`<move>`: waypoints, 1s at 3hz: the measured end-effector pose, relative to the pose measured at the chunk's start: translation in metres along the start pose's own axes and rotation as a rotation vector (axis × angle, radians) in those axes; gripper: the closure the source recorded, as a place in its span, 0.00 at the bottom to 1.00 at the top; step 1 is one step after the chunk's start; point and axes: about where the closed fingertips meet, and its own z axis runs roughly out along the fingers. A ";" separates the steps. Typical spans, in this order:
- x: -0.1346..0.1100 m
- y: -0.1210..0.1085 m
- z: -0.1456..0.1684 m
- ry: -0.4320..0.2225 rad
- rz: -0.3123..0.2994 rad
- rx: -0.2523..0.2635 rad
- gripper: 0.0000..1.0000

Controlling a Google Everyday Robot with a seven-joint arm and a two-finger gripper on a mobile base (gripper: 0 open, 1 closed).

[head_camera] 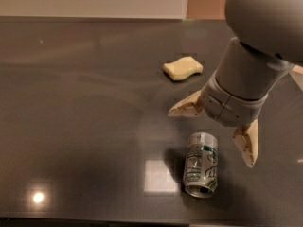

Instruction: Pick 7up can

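Note:
The 7up can [200, 163] lies on its side on the dark tabletop, near the front edge, its silver body with green and white markings pointing toward me. My gripper [215, 131] hovers just above and behind the can with its two cream fingers spread wide apart. One finger [185, 108] points left, beyond the can's far end. The other finger [247, 144] hangs to the right of the can. Nothing is between them.
A cream-coloured sponge-like object [182, 68] lies on the dark table [75, 108] behind the gripper. The table's front edge runs along the bottom of the view. A pale wall stands at the back.

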 end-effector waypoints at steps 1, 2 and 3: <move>-0.005 0.004 0.009 0.015 -0.070 -0.018 0.00; -0.008 0.003 0.017 0.012 -0.103 -0.032 0.18; -0.010 0.003 0.024 0.008 -0.122 -0.044 0.41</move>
